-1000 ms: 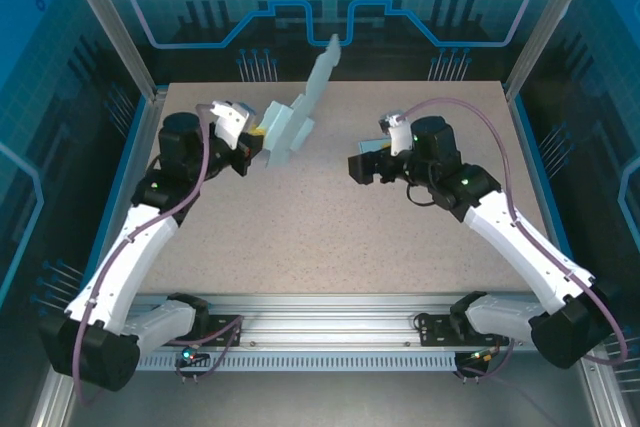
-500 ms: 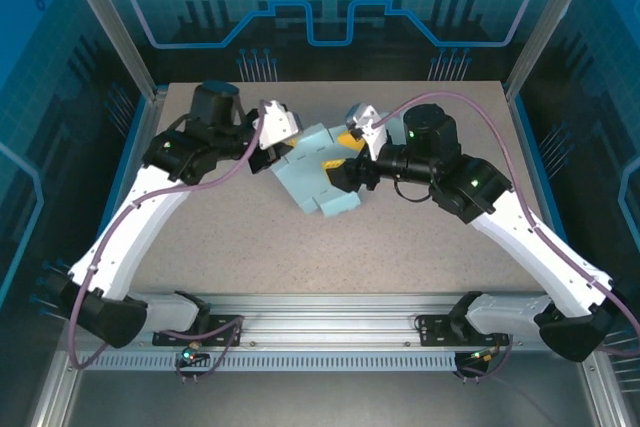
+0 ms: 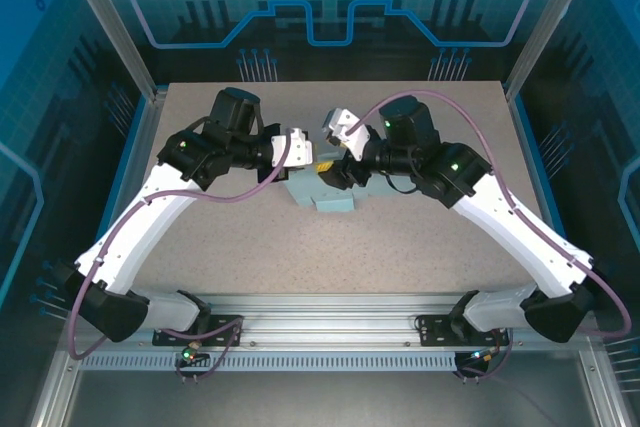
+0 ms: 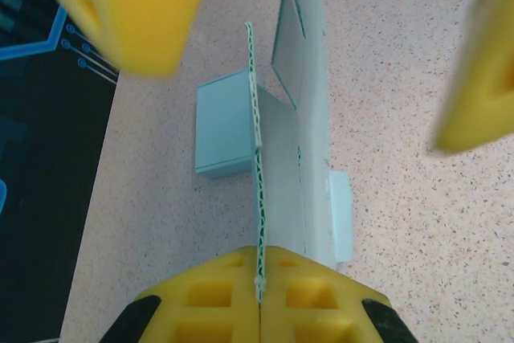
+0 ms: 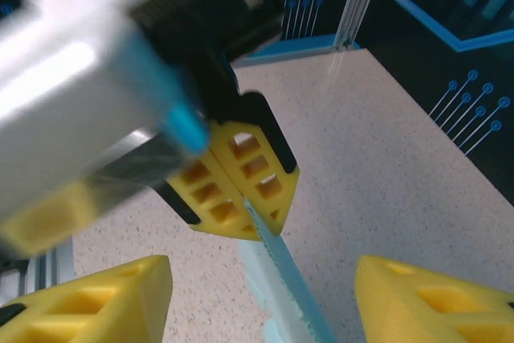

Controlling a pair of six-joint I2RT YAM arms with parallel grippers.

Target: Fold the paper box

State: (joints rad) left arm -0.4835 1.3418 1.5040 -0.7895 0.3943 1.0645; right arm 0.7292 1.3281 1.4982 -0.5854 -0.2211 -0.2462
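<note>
Closed tight, the left hand (image 4: pixel 259 283), pinching the thin edge of the paper box (image 4: pixel 283 162): a pale blue flat blank with green print along that edge, held on edge, not lying flat. From the left wrist, panels and small flaps spreading away from the pinch, the far end down at the speckled bench (image 3: pixel 430 247); touching it or just above, hard to say from this angle.

Open, the right hand (image 5: pixel 265 311), its two yellow fingers (image 5: pixel 88 303) well apart on either side of the same blank, nothing gripped. From the right wrist, the closed tips of the left hand just ahead, with the card edge running back from them between the open jaws.

From above, both hands close together over the middle of the bench, wrists angled toward each other. Blue card partly hidden beneath them, one corner showing toward the near side.

Step in hand, by the look of it: an early one, getting a second hold for working the blank between two hands. No finished wall or tucked flap to be made out, so most of the folding probably yet to come.

Next move likely to call for closing the right hand on a panel a little way from the left pinch, square to a crease line, then bending one panel against the other. Worth a firm left hold and a gentle close, given thin card prone to bending and slipping.
</note>
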